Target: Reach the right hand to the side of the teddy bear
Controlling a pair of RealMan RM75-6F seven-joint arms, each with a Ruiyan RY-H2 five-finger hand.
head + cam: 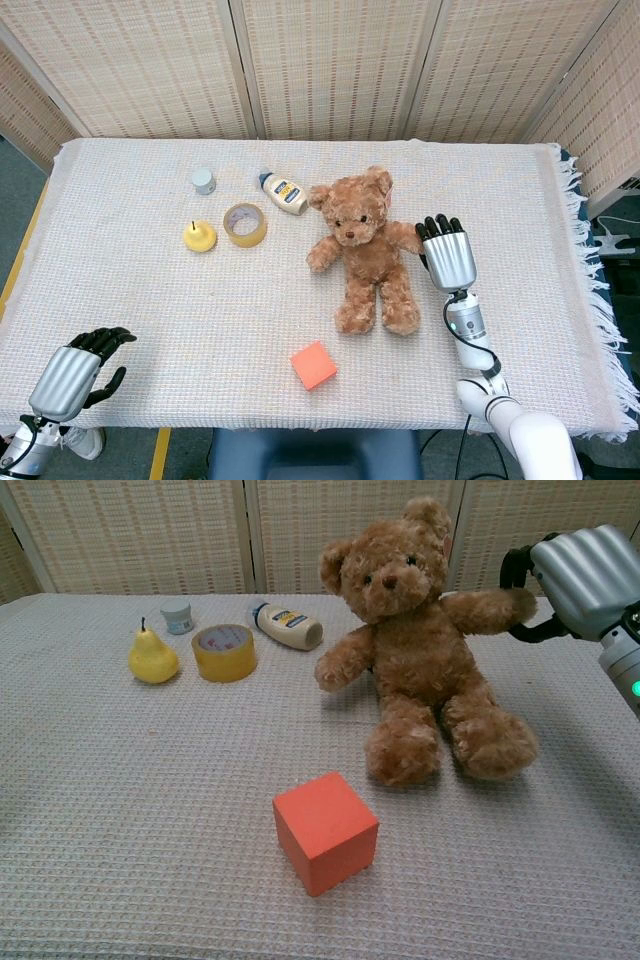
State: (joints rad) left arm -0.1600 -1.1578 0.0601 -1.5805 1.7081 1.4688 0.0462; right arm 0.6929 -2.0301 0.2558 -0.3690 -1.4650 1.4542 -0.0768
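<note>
A brown teddy bear [363,248] [420,645] sits upright in the middle of the table, arms spread. My right hand [446,252] [575,580] hovers right beside the bear's outstretched arm, its dark fingers curled toward the paw and touching or nearly touching it; it holds nothing that I can see. My left hand [75,372] hovers at the table's near left corner, fingers loosely curled, with nothing in it. The chest view does not show the left hand.
An orange cube [314,364] [325,830] lies in front of the bear. At the far left stand a yellow pear [199,236] [151,656], a tape roll [245,224] [224,651], a white bottle [284,193] [288,626] on its side and a small grey cup [204,181] [178,615].
</note>
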